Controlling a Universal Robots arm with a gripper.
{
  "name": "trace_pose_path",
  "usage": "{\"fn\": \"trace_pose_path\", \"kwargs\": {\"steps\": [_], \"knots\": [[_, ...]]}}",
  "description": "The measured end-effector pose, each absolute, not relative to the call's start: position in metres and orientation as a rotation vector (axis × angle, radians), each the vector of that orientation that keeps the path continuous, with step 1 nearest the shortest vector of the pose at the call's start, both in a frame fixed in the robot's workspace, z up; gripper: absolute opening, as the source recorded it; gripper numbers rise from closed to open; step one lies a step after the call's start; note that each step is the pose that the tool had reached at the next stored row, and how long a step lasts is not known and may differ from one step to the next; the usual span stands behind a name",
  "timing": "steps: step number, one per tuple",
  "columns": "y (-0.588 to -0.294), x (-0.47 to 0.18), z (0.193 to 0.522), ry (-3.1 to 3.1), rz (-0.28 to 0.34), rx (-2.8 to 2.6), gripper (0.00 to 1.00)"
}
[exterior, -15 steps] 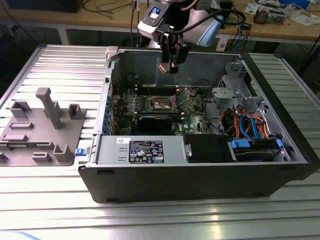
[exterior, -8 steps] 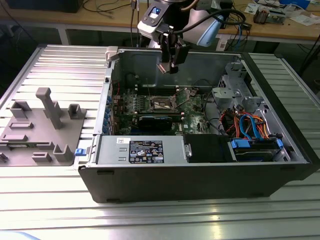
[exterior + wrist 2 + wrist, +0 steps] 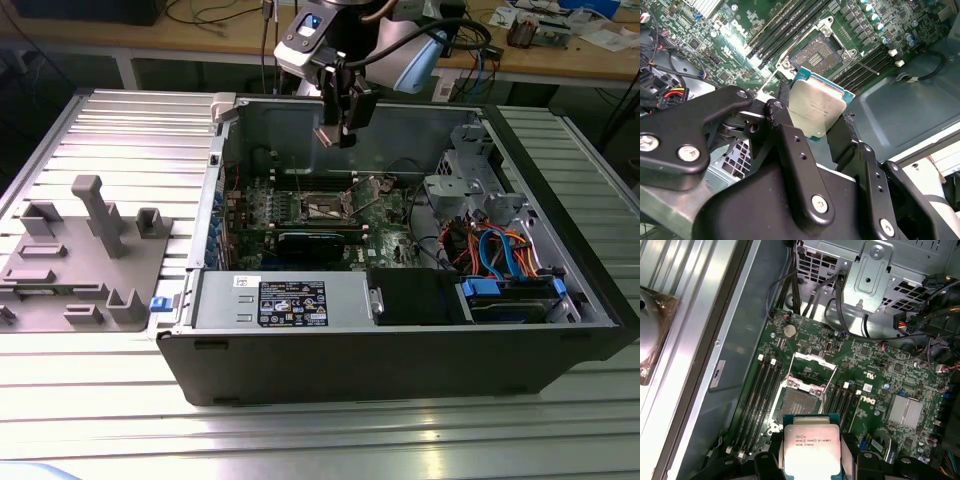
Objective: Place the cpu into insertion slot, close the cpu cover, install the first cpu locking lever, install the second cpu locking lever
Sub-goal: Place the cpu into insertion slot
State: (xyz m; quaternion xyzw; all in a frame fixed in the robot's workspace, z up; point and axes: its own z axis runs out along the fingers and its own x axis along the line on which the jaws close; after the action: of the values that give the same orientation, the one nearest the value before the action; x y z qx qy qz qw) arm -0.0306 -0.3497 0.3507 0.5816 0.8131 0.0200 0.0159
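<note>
Hand (image 3: 338,135) is hanging above the open case (image 3: 400,340), its two black fingers (image 3: 785,127) clamping the cpu (image 3: 817,107) by opposite edges, with the metal top facing the second wrist view. Toward the exterior view's left, a grey fixture (image 3: 90,250) is sitting on the worktop (image 3: 300,440). Further right, inside the case, the slot (image 3: 799,402) is lying bare on the green board (image 3: 880,375), well below the cpu. The cover (image 3: 813,356) is standing tilted up just beyond the slot. The cpu is looking light, thin and stiff, yet probably fragile on its underside. Its smooth lid is likely slippery, so gripping by the rim, as the hand is doing, is looking safest and is keeping pressure off the contact face.
</note>
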Motion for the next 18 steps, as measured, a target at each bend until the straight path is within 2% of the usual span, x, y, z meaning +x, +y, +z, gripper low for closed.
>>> {"fn": "trace_pose_path", "kwargs": {"steps": [18], "knots": [[-0.3497,-0.0302,0.35,2.507,0.061,1.837,0.54]]}}
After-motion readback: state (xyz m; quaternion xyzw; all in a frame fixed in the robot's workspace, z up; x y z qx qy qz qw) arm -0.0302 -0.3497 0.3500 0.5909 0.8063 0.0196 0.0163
